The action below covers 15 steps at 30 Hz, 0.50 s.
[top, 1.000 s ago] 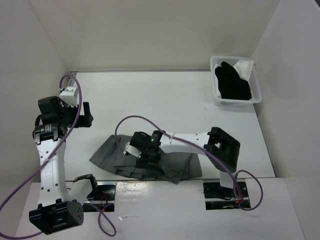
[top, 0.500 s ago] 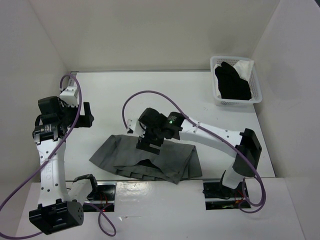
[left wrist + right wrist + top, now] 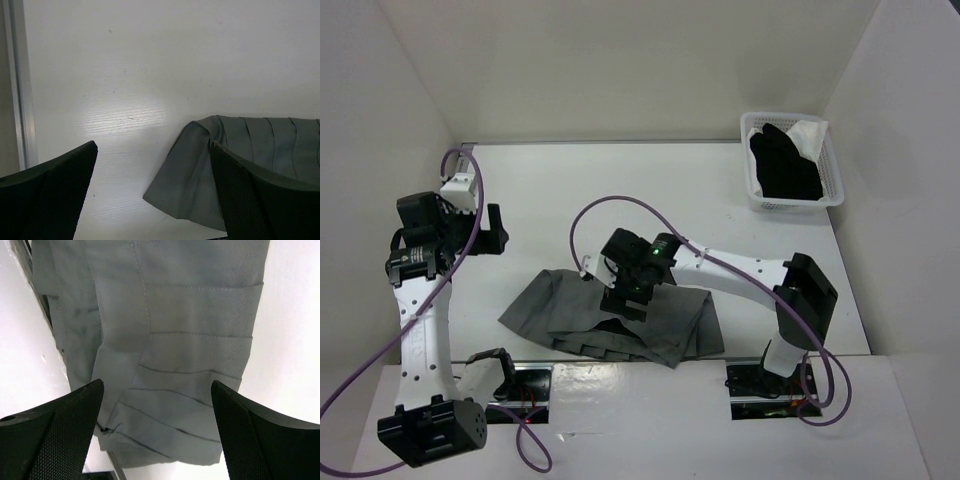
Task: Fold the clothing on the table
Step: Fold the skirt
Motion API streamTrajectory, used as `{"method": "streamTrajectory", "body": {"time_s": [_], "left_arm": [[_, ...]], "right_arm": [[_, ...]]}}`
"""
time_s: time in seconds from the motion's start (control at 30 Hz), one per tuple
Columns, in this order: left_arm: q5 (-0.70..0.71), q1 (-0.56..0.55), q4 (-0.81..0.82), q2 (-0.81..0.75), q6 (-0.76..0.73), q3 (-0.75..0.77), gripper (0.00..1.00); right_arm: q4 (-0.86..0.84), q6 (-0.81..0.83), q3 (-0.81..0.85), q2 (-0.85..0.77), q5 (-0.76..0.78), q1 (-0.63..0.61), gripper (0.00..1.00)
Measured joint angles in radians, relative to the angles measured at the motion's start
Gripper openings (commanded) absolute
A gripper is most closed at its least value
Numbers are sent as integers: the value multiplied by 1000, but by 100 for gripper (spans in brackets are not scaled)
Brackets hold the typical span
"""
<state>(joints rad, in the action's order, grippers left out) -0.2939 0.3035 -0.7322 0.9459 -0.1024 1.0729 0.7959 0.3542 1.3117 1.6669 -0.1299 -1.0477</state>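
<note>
Top external view, read from the left: our left hand (image 3: 492, 232) hangs above the left side of the large matte white rectangular tabletop (image 3: 620, 190), fingers spread wide and gripping nothing. Its wrist view agrees: both dark fingers stand far apart over white surface, and the garment's left corner lies just ahead of them, untouched.

Next comes the clothing, a medium-grey pleated skirt of thin fabric (image 3: 530, 305). It lies on the tabletop close to the near edge, between the two arm bases. We judge it partly folded. Layers overlap across its middle, a dark gap opens between two of them, and the stack's edges run uneven, with the left flap reaching out past the rest. So at least one fold looks made, but the bundle is not yet compact or squared. We think a further fold and some tidying remain.

Our right hand (image 3: 623, 303) hovers over the skirt's middle. Its wrist view looks straight down on stitched pleats between fingers spread wide, pinching no cloth.

Far right, at the back corner, sits a small white mesh basket (image 3: 836, 185) holding a crumpled black garment (image 3: 785, 165) and a small white cloth (image 3: 810, 130). Both are well apart from the skirt.

We count one skirt, one tabletop, two hands, one basket, one black garment and one white cloth.
</note>
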Motion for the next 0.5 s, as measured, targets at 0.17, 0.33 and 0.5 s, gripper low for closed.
{"method": "streamTrajectory", "body": {"time_s": [0.17, 0.33, 0.5], "left_arm": [[0, 0, 0, 13, 0, 0, 99], [0, 0, 0, 27, 0, 0, 99], [0, 0, 0, 33, 0, 0, 99]], "right_arm": [[-44, -7, -8, 27, -16, 17, 90], [-87, -20, -10, 75, -25, 38, 86], [-119, -25, -11, 135, -40, 43, 83]]}}
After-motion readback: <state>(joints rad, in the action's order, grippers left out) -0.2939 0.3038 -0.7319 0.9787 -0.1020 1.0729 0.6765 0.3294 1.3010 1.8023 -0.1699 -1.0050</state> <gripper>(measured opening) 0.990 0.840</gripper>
